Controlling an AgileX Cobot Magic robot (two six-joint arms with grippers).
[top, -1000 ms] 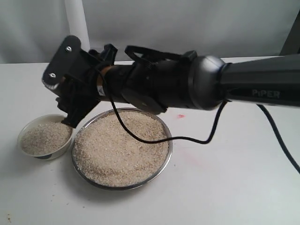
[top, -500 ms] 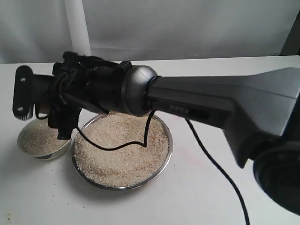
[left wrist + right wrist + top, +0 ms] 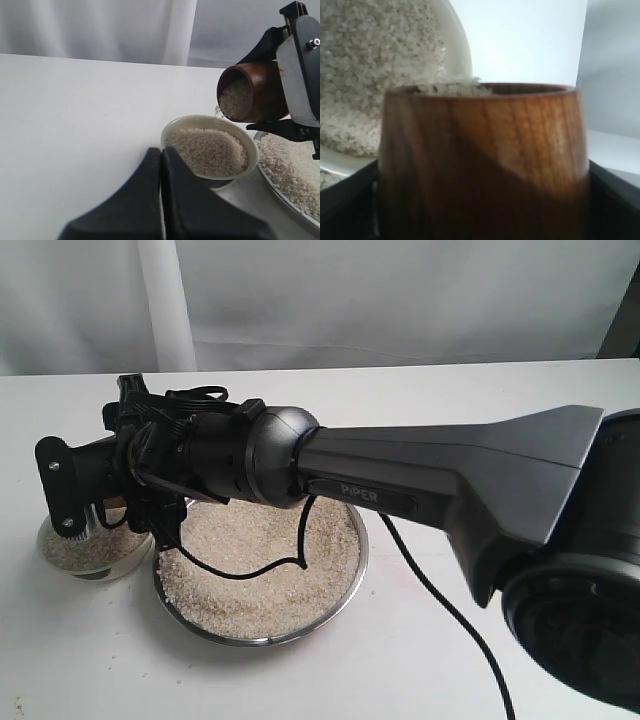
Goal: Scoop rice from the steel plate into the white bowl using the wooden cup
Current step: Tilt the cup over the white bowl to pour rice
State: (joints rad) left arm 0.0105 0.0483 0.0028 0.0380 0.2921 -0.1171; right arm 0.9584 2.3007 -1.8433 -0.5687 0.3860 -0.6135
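- The right hand [image 3: 108, 505] is clamped on the small, barrel-shaped, reddish-brown wooden cup [image 3: 250, 92]. Its jaws press on opposite sides of the cup, which should let the cup be turned without slipping.
- The cup lies tipped almost onto its side above the small, thick-rimmed, cream-white ceramic bowl [image 3: 190, 121]. Its mouth hangs over the bowl's rim on the plate side, so falling grains should land in the bowl and not on the white desk [image 3: 75, 110].
- Pale, uncooked rice [image 3: 234, 100] is banked against the lower lip of the cup. I judge the pour to be under way but not finished.
- The bowl is already filled close to its rim, so a hasty tilt risks sending grains over the edge.
- The wide, shallow, shiny steel plate [image 3: 328, 618] stands just beside the bowl, though I cannot tell whether they touch. It carries a broad bed of rice, and the closeness keeps each carry short.
- The left hand [image 3: 161, 152] has its fingers pressed together and holds nothing. It hangs over the desk near the bowl, apart from it and clear of the pour.
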